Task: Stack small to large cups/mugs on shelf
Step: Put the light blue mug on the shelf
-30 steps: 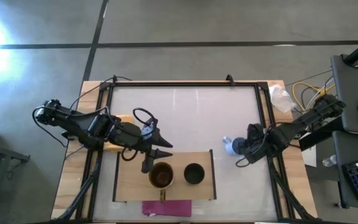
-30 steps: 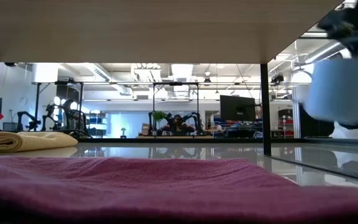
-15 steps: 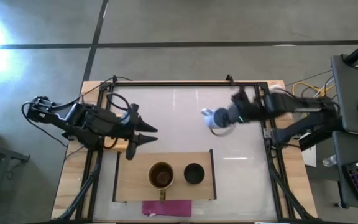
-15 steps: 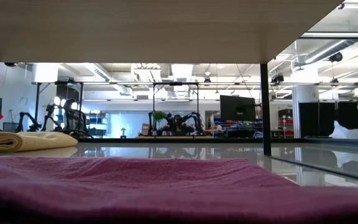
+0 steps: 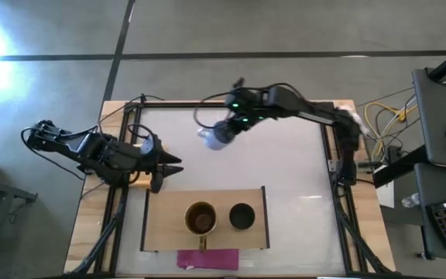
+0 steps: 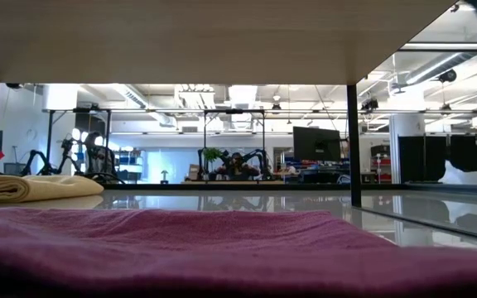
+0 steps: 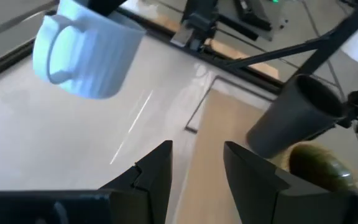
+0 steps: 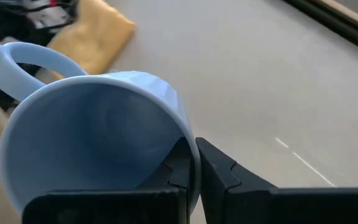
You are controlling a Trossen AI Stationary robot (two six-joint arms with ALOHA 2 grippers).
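The pale blue mug (image 5: 214,137) hangs in the air over the table's far middle, in my right gripper (image 5: 229,129), which is shut on it. It also shows in the left wrist view (image 7: 86,53). The brown mug (image 5: 200,218) and the black cup (image 5: 241,216) stand upright side by side on the light-wood shelf (image 5: 161,225) near the table's front edge. My left gripper (image 5: 165,166) is open and empty, just beyond the shelf's far left corner, over the yellow cloth (image 5: 139,180). My right gripper holds the pale blue mug by its rim (image 8: 180,124), on the side away from the handle (image 8: 23,59). One finger is inside the mug and one outside. The mug is lifted clear of the table and tilted, its mouth toward the wrist.
A magenta strip (image 5: 207,258) lies at the front edge, before the shelf. A dark frame (image 5: 231,104) runs round the white table top. The low view looks under the shelf (image 6: 205,33), over the magenta cloth (image 6: 180,248), past the yellow cloth (image 6: 31,186).
My right gripper has carried the pale blue mug from the table's right side toward the far edge and then left, clear of the table all the way. My left gripper has drawn back from the brown mug toward the table's left edge.
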